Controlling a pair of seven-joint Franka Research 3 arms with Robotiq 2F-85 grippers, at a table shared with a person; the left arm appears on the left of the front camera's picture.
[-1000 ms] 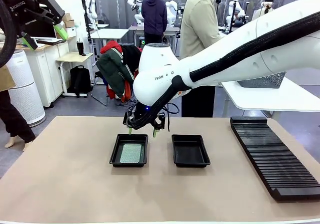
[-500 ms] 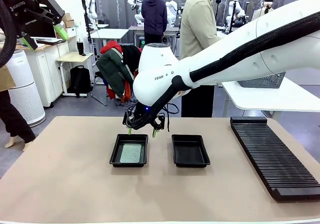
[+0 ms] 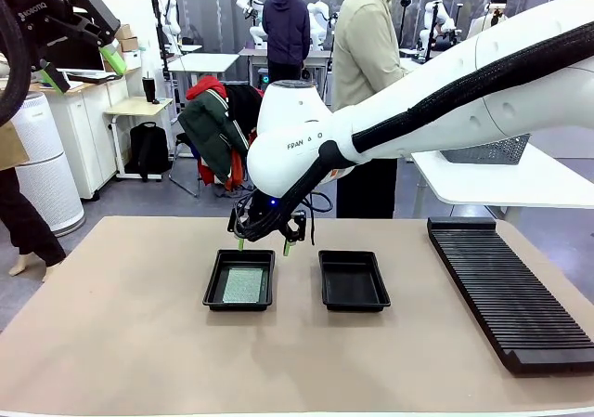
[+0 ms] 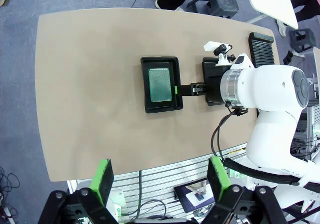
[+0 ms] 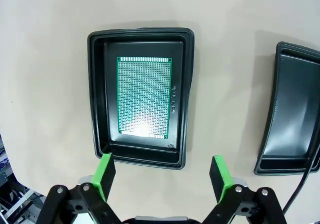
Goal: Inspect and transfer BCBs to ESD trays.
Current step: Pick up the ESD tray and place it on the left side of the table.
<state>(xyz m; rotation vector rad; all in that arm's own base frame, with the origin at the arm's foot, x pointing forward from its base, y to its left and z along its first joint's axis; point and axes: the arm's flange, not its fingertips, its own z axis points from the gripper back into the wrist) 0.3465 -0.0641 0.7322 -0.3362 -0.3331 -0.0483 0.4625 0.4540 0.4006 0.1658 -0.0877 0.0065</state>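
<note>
Two black ESD trays lie side by side on the tan table. The left tray [image 3: 215, 285] holds one green grid-textured BCB [image 3: 243, 285], flat on its floor. The right tray [image 3: 353, 280] is bare inside. My right gripper [image 3: 264, 243] hangs open well above the left tray's near side, with nothing between its fingers. Its wrist view looks straight down on the BCB [image 5: 145, 95] in that tray [image 5: 97, 94], with the other tray [image 5: 290, 114] beside it. My left gripper [image 3: 83, 69] is raised high at the far left, open and empty [image 4: 161, 179], overlooking the tray [image 4: 161, 104] with the BCB [image 4: 160, 83].
A long black ribbed rack [image 3: 506, 287] lies along the table's right side. A person [image 3: 371, 45] stands beyond the far edge. A white side table [image 3: 520, 180] with a mesh basket [image 3: 487, 152] stands behind at the right. My right arm [image 4: 260, 89] covers much of the second tray from above.
</note>
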